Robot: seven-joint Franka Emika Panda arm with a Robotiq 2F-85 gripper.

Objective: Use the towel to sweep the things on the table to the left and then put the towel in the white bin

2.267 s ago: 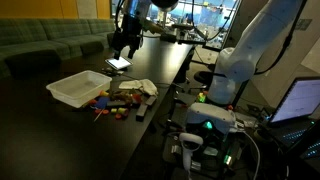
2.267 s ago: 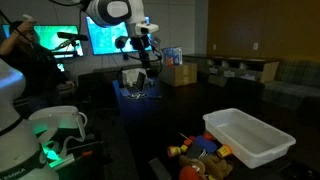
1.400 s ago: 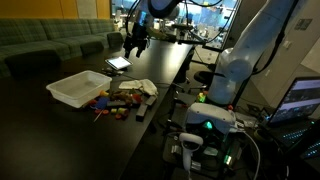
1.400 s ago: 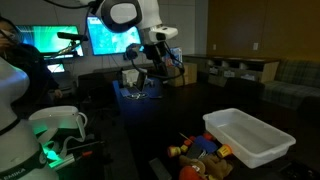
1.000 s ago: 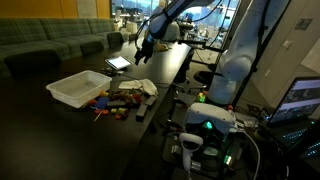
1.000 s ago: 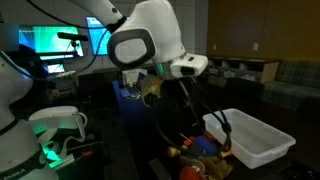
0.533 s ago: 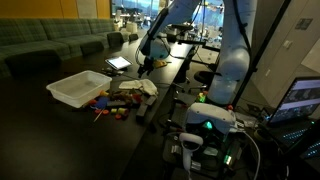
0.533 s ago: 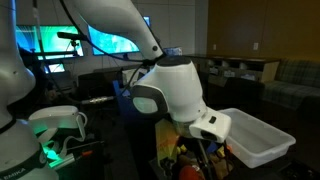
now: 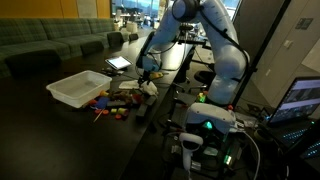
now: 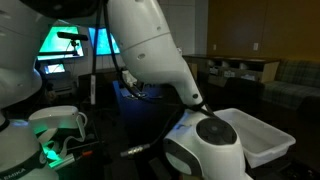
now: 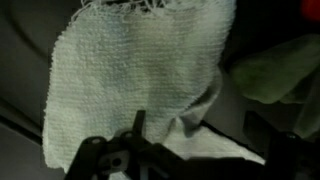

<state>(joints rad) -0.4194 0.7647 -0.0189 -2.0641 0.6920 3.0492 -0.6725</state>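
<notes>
Off-white towel [image 11: 140,70] directly beneath tool [image 9: 147,76]

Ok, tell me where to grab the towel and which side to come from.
Probably pinch the towel at its bunched fold, coming straight down from above. It lies crumpled and limp on the table, so the raised fold offers a hold; the open gripper hangs over it.

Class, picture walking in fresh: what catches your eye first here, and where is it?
The white robot arm looms close, filling most of an exterior view. Under its open gripper, the off-white towel fills the wrist view. On the dark table, bright toy pieces lie beside the white bin.
</notes>
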